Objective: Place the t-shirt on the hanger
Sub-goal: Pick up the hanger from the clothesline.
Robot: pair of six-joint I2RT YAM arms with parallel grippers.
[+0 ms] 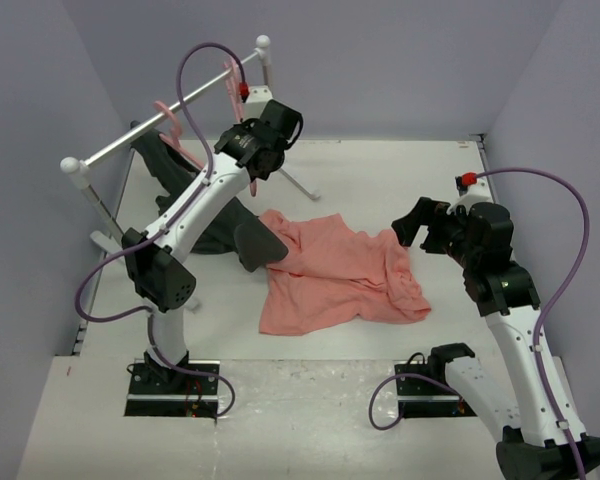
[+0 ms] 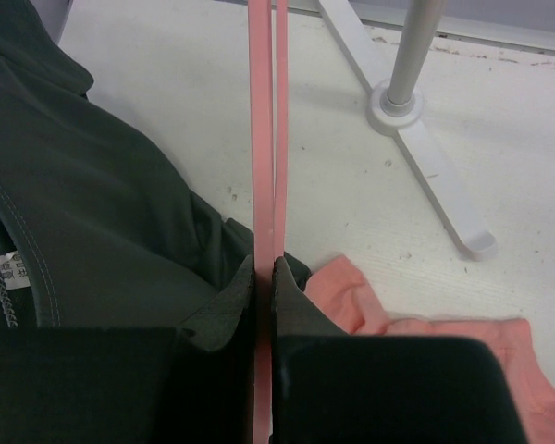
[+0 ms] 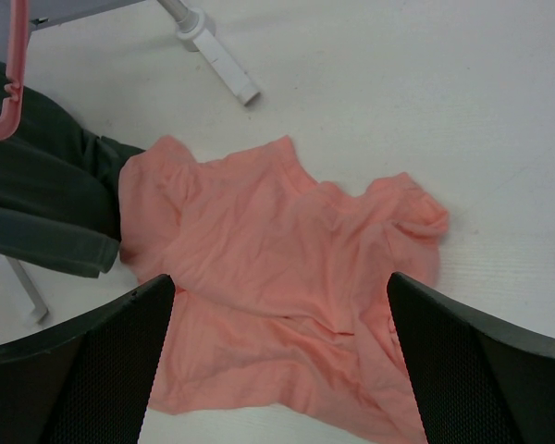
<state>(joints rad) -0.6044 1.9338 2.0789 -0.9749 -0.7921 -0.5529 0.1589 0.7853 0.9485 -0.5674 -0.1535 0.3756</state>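
**Left fingers pinched on the hanger at the rack; shirt flat on the table**

The left gripper (image 2: 265, 277) has its dark, matte fingers (image 2: 224, 305) drawn together with only the hanger (image 2: 261, 139) between them. They clamp two thin, smooth pink plastic bars that run straight away from the tips and lie almost side by side. This grip sits by the rack (image 1: 170, 118), near the right-hand end of its white rail. The rack's splayed white foot (image 2: 435, 176) rests on the table (image 1: 380, 180) just beyond the fingers.

A dark grey garment (image 2: 92, 185) of soft knit, with a stitched seam and a small label, hangs from the rack on a second pink hanger (image 1: 175, 125). Its lower part spills onto the table below the rail.

The right gripper (image 3: 279, 279) is well apart from the rack, and its two mesh-textured black fingers are spread wide with nothing in them. It hovers above the t-shirt (image 1: 335, 275).

The t-shirt is salmon-pink, thin and creased, and is spread in a rough rectangle on the table in front of the rack's foot. Its left edge touches the dark garment. Its far edge stops short of the rack's foot, leaving a strip of bare white surface there. More bare table runs from the rack's foot across to the right-hand wall (image 1: 570, 110). Plain grey walls close in the table on the left, far and right sides, and the rack stands close against the left one.
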